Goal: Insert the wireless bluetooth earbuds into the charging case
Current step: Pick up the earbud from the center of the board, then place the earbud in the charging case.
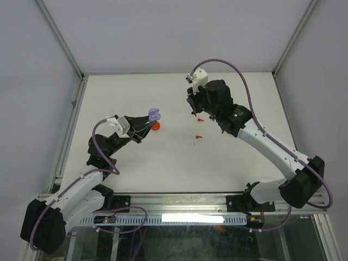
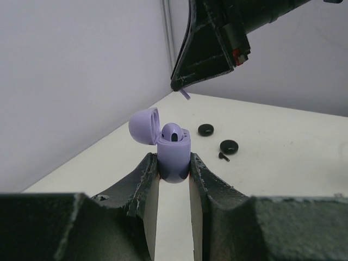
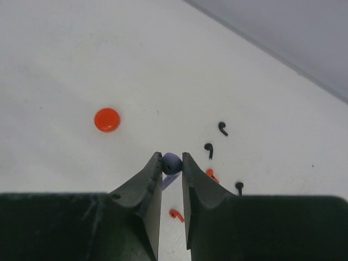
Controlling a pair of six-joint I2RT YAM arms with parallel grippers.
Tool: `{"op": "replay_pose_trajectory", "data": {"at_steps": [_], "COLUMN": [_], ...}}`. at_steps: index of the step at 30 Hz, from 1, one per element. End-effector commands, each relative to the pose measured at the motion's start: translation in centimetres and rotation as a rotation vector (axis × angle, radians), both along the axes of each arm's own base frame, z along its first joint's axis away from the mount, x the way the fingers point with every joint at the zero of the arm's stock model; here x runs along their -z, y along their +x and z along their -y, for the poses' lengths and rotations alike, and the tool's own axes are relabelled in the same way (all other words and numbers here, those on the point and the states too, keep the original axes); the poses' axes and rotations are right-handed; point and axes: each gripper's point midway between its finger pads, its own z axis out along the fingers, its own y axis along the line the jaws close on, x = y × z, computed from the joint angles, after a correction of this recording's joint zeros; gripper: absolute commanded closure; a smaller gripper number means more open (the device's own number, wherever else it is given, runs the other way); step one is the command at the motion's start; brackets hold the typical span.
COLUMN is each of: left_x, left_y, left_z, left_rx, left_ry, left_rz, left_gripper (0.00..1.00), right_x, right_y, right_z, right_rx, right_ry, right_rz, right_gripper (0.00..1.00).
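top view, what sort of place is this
Likely a lab robot cell: a white table walled by plain grey panels, with a left arm and right arm bolted at its near edge.

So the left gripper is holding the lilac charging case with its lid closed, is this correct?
Not quite: the lid is open, tipped back, as the left wrist view shows. The left gripper does hold the lilac case.

White table [image 1: 163, 168], pale grey walls [image 1: 163, 32]
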Motion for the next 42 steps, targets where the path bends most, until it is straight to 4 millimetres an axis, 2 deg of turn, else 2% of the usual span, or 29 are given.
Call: {"op": "replay_pose_trajectory", "data": {"at_steps": [1, 3, 8, 18, 23, 32, 42], "left_x": [-2.5, -3.0, -3.6, -4.5, -5.1, -5.6, -6.0], "left_y": [-1.3, -1.5, -1.9, -2.5, -2.8, -2.8, -3.4], "left_z": [0.3, 0.5, 1.0, 1.9, 1.9, 2.1, 2.4], "left_rx": [0.071, 0.088, 0.136, 0.230, 0.254, 0.280, 0.309], "left_ry": [-0.081, -0.096, -0.114, -0.168, -0.209, -0.251, -0.257], "left_rz": [0.067, 0.081, 0.098, 0.111, 0.098, 0.036, 0.037], "left_gripper": [1.00, 1.00, 1.00, 1.00, 1.00, 1.00, 1.00], "right_x": [-7.6, -8.9, -11.9, -14.3, -14.2, -13.7, -12.7], "right_y": [-2.2, -3.1, -6.6, -12.1, -14.2, -15.0, -13.5], "right_z": [-1.7, -1.8, -3.7, -6.5, -7.5, -9.0, -10.0], "right_rx": [-0.134, -0.160, -0.364, -0.702, -0.815, -0.865, -0.803], "right_ry": [0.191, 0.237, 0.354, 0.429, 0.440, 0.438, 0.398], "right_rz": [0.213, 0.263, 0.376, 0.472, 0.520, 0.560, 0.604], "right_gripper": [0.80, 0.80, 0.82, 0.80, 0.80, 0.79, 0.79]}}
